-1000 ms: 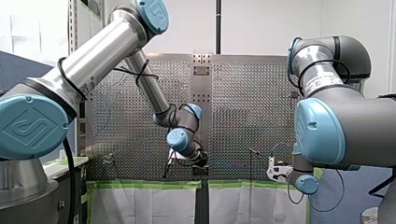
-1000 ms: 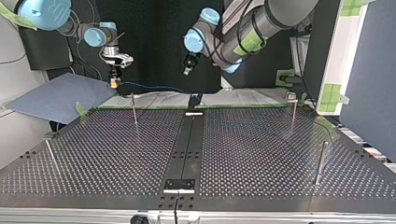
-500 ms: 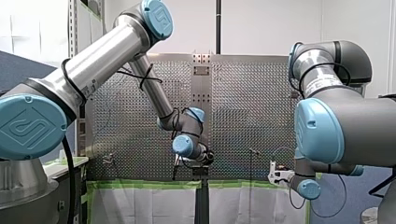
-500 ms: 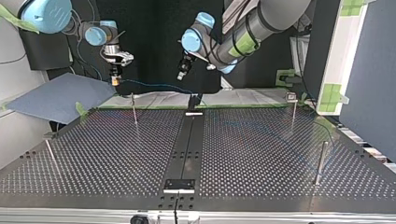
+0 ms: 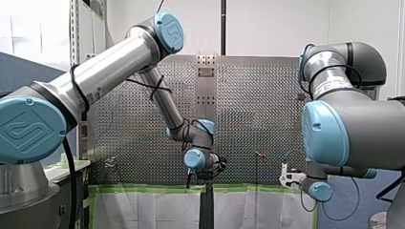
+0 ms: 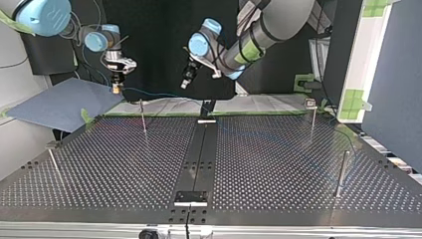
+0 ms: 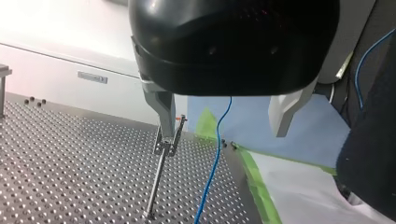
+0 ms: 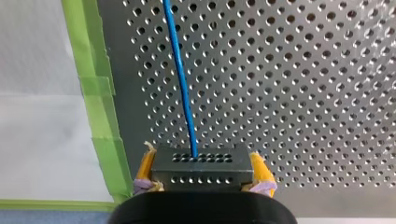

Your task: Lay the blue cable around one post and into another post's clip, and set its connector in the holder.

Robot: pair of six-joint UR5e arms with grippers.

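The blue cable [image 8: 180,79] ends in a dark perforated connector [image 8: 200,165], and my right gripper [image 8: 200,184] is shut on that connector between its yellow pads. In the top view my right gripper [image 6: 117,88] hangs past the table's far edge at the left, and the cable [image 6: 164,93] trails from it to the right. My left gripper [image 6: 185,82] hovers above that stretch of cable. Its fingers [image 7: 161,109] are open, with the cable [image 7: 215,144] hanging between them untouched. A thin post with a clip [image 7: 166,142] stands beside one finger.
Several thin posts [image 6: 143,117] [image 6: 312,119] [image 6: 341,172] stand on the perforated table [image 6: 278,169]. A black centre strip [image 6: 199,159] runs across the table, with a small black holder [image 6: 208,106] at its far end. Green tape [image 8: 95,93] lines the table edge.
My left arm has swung toward the top view's left and dropped lower, closer to the cable. My right gripper has drifted slightly to the top view's left, still holding the connector.
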